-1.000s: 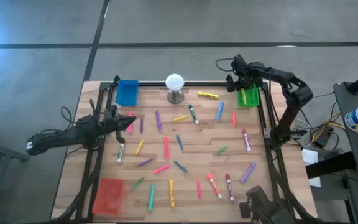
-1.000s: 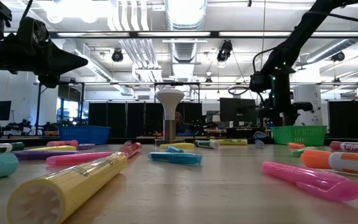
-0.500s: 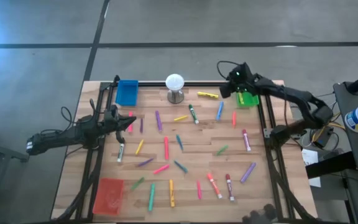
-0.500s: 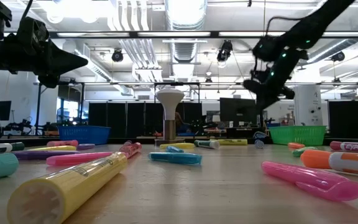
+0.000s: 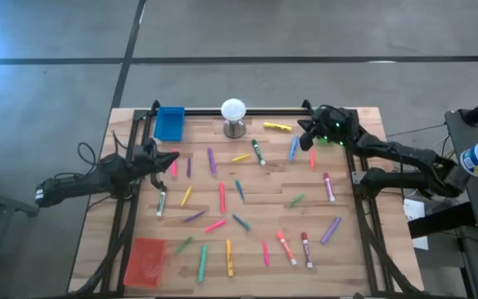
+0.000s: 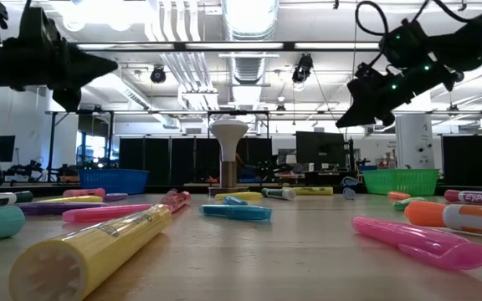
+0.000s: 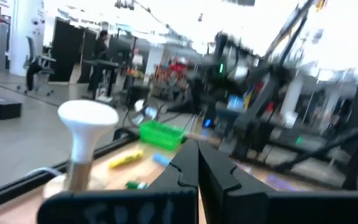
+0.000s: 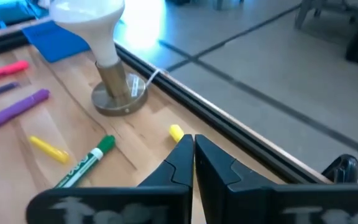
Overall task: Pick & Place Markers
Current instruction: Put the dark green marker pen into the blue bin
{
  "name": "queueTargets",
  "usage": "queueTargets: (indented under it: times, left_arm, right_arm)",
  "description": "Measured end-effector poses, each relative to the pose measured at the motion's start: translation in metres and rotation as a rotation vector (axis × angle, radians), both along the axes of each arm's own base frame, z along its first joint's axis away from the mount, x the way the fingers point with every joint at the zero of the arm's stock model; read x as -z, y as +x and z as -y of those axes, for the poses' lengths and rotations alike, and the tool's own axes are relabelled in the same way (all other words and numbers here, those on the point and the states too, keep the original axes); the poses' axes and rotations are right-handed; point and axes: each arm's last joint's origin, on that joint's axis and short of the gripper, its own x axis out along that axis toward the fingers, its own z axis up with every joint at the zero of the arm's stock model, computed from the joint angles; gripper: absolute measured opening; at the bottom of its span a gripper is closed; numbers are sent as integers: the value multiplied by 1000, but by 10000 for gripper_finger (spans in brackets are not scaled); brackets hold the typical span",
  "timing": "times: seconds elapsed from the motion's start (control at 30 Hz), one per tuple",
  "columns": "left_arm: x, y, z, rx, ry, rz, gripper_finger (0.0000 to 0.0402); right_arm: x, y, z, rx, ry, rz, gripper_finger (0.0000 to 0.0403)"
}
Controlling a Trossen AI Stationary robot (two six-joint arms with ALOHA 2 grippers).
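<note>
The right gripper (image 5: pixel 304 138) has swung off the green tray (image 5: pixel 333 134) toward the table's middle, jaws now pinched together on nothing. At left, the left gripper (image 5: pixel 175 157) hovers with jaws together and empty. The markers (image 5: pixel 221 198) lie scattered across the table (image 5: pixel 264 208), white ball (image 5: pixel 233 110) behind.

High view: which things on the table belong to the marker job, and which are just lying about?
Job:
- markers scattered over the table
- right gripper, shut, empty
- left gripper, shut

Lying about:
- white ball on its stand
- blue tray
- red tray
</note>
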Motion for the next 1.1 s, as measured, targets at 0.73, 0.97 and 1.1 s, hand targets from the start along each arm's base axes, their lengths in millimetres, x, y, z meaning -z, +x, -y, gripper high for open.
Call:
queueTargets:
  times: [0.73, 0.97, 1.1]
  left_arm:
    - [-18, 21, -8, -150, -362, -203, 0]
    - [-37, 33, -9, -259, -595, -573, 0]
    - [-53, 43, -6, -298, -777, -757, 1]
  right_arm:
    - [4, -2, -3, -50, -110, 69, 8]
    - [6, -2, -6, -105, -68, 96, 8]
    - [7, -2, -6, -107, -61, 92, 8]
